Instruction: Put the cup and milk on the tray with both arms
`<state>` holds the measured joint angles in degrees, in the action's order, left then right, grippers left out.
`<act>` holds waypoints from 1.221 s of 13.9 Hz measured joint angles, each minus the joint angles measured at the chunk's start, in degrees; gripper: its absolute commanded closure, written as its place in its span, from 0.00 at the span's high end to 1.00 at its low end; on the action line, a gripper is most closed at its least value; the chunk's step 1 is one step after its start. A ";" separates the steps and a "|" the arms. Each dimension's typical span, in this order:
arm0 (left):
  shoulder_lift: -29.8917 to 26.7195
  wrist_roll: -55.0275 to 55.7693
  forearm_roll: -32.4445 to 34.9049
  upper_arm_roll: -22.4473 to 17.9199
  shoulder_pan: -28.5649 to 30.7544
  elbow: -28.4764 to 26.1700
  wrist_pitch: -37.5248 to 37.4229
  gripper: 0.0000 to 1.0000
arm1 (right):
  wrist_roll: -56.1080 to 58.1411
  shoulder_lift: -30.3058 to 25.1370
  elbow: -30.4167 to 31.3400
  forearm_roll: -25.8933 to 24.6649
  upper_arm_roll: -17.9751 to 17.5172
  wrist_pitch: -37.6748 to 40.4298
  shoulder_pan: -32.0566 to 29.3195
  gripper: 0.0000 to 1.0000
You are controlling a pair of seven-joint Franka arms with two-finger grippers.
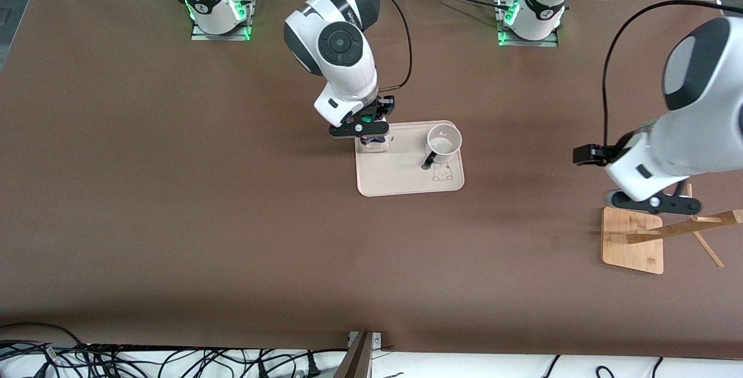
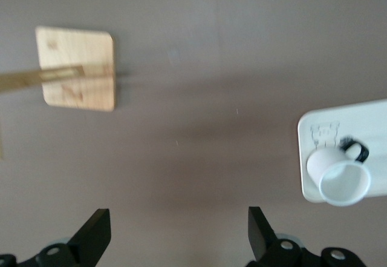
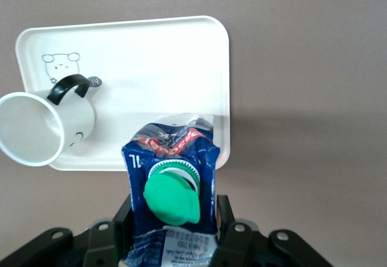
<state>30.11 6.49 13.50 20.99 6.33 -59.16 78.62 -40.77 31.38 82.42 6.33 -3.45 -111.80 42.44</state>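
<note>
The cream-white tray [image 1: 400, 177] lies mid-table. The white cup [image 1: 444, 141] stands upright on it, at the edge toward the left arm's end, with its black handle by the bunny drawing. My right gripper [image 1: 371, 134] is shut on the blue and white milk carton [image 1: 373, 144] and holds it upright over the tray's corner nearest the right arm's base. In the right wrist view the fingers [image 3: 225, 218] clamp the carton [image 3: 172, 158] below its green cap, with the cup [image 3: 42, 125] and tray [image 3: 151, 55] past it. My left gripper [image 1: 653, 205] is open and empty over bare table near the wooden base, apart from the tray [image 2: 369, 118] and cup [image 2: 338, 179].
A wooden rack base [image 1: 633, 241] with slanted sticks stands toward the left arm's end of the table; it also shows in the left wrist view [image 2: 78, 67]. Bare brown table [image 1: 232, 221] surrounds the tray. Cables lie along the table edge nearest the front camera.
</note>
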 measured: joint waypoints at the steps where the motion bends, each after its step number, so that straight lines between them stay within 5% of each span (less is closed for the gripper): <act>1: -0.57 -1.24 0.00 0.04 0.99 0.39 2.05 1.00 | -0.03 0.56 -0.14 -0.54 0.03 -0.15 0.01 0.57; 5: -4.89 -2.32 -0.69 -1.22 1.31 -2.50 9.86 1.00 | -0.03 1.49 -0.18 -0.80 0.48 -1.96 0.01 0.57; 8: -15.40 -1.78 -11.16 -13.94 -5.12 -18.12 27.25 1.00 | -0.03 1.92 -0.40 -0.89 0.52 -2.81 0.01 0.57; 10: -21.75 -1.96 -15.15 -18.50 -6.82 -27.47 32.06 1.00 | -0.03 1.95 -0.67 -2.18 0.58 -2.95 0.01 0.57; 14: -34.43 -2.32 -14.11 -19.18 -8.56 -43.97 32.17 1.00 | -0.03 2.01 -0.75 -3.13 0.60 -4.09 0.01 0.57; 17: -35.99 -2.75 -11.71 -19.43 -8.54 -46.12 24.45 1.00 | -0.03 2.01 -1.09 -3.13 0.59 -4.40 0.02 0.57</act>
<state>-5.88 3.75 1.79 1.56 -2.21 -105.28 103.07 -40.79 33.40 81.33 3.20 -2.86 -116.20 42.46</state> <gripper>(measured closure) 0.000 0.427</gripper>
